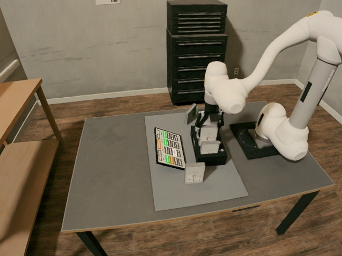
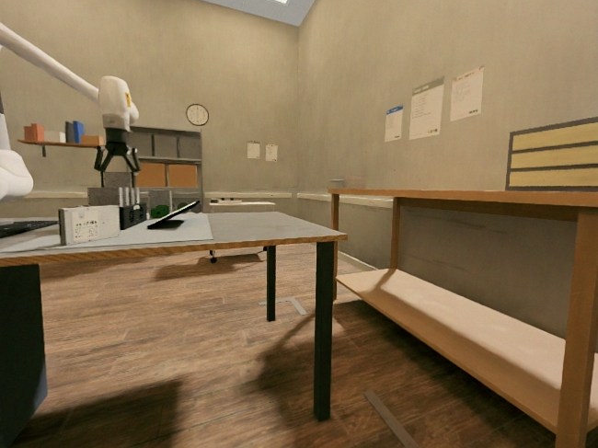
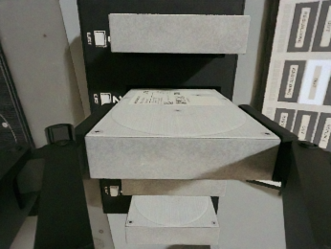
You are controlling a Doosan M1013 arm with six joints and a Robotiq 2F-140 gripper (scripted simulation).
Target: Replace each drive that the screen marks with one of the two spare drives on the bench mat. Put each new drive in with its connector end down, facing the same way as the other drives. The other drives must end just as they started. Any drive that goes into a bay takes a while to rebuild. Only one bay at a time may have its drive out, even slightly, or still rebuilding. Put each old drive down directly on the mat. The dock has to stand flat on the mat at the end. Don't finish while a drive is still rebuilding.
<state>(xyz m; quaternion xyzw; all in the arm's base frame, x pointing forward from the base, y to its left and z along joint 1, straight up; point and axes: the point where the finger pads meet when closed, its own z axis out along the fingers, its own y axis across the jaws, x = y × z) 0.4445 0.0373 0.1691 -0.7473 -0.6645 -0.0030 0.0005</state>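
Orange-and-green patches on pale screen [image 1: 170, 147]

Arches the white arm [image 1: 272, 49] [image 2: 50, 64] up and over. Points the gripper [image 1: 209, 122] [image 2: 119, 178] [image 3: 176, 119] straight down, clamping firmly with both fingers part-way apart.

Air is open over the front drive [image 1: 210, 146] [image 2: 102, 196] [image 3: 179, 33]. Beside the black dock [image 1: 212, 160] [image 2: 133, 216] [image 3: 163, 72], the tilted screen [image 1: 170, 147] [image 2: 174, 214] [image 3: 306, 55] blocks a low way. A loose drive [image 1: 194, 173] [image 2: 92, 224] blocks near its front end. More drives crowd behind the fingers [image 1: 210, 122] [image 2: 118, 171].

a round clock [image 2: 197, 114] hangs on the wall above a grey shelf unit [image 2: 241, 203]
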